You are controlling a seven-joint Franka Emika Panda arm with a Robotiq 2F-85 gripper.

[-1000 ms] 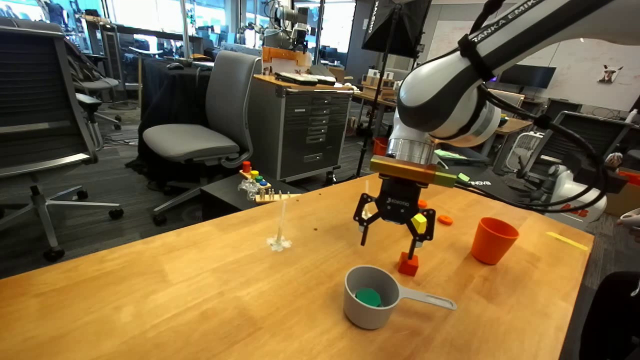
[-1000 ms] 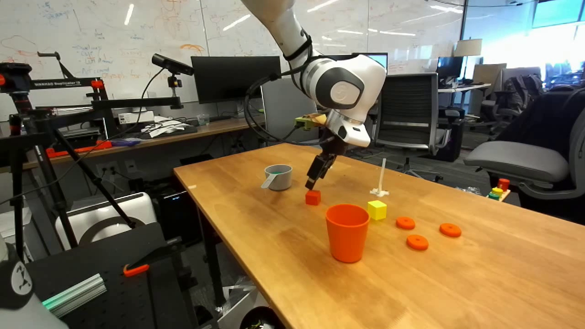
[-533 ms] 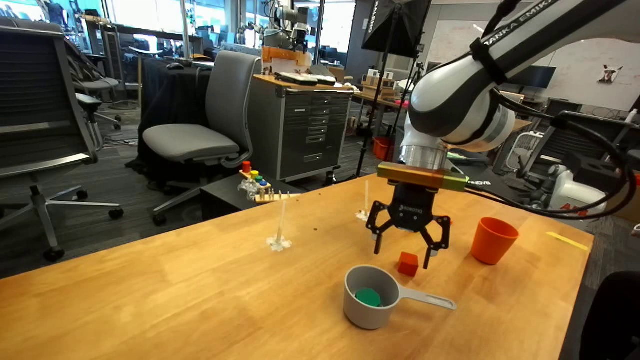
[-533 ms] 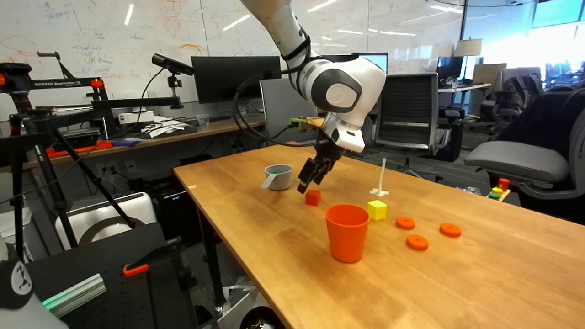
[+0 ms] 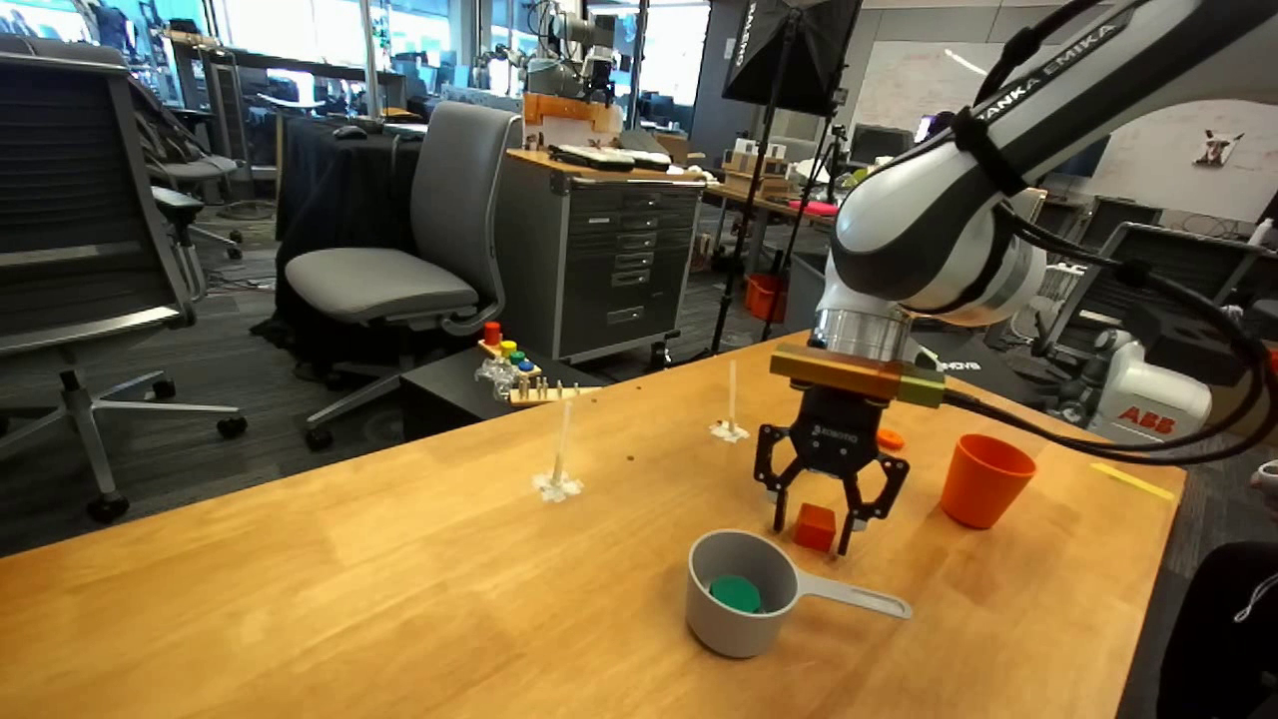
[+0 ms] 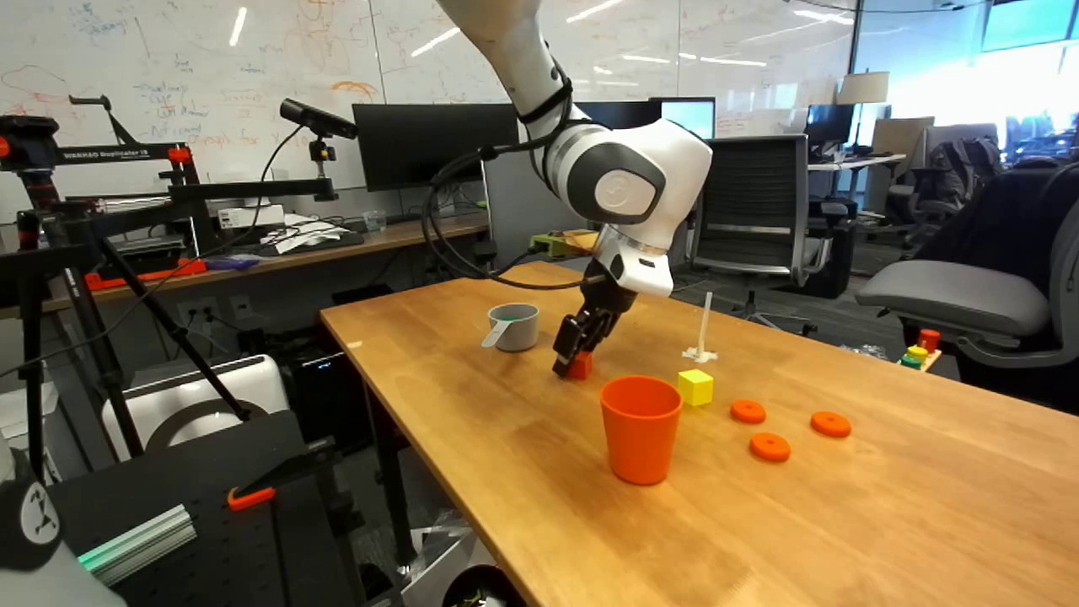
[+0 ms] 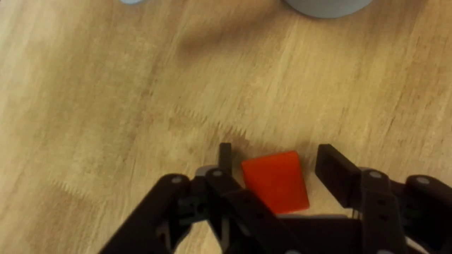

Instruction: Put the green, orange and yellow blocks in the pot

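The orange block [image 5: 816,527] rests on the table, seen in both exterior views and between my fingers in the wrist view. My gripper [image 7: 274,150] is lowered around it, jaws apart, with a gap visible on either side of the block. Close by stands the grey pot [image 5: 729,631], its handle pointing away to one side; a bit of its wall [image 7: 328,7] shows at the top of the wrist view. Inside the pot lies the green block [image 5: 735,593]. The yellow block [image 6: 695,388] sits on the table behind the orange cup in an exterior view.
An orange-red cup [image 6: 641,434] stands upright on the table [image 6: 523,464]. Beyond it lie flat orange discs [image 6: 770,447]. Thin upright pegs [image 5: 561,449] rise from the tabletop, one of them [image 6: 702,329] near the yellow block.
My gripper has shifted over the orange block and come down around it. Its fingers have drawn closer together. The blocks, pot and cup have stayed in place.
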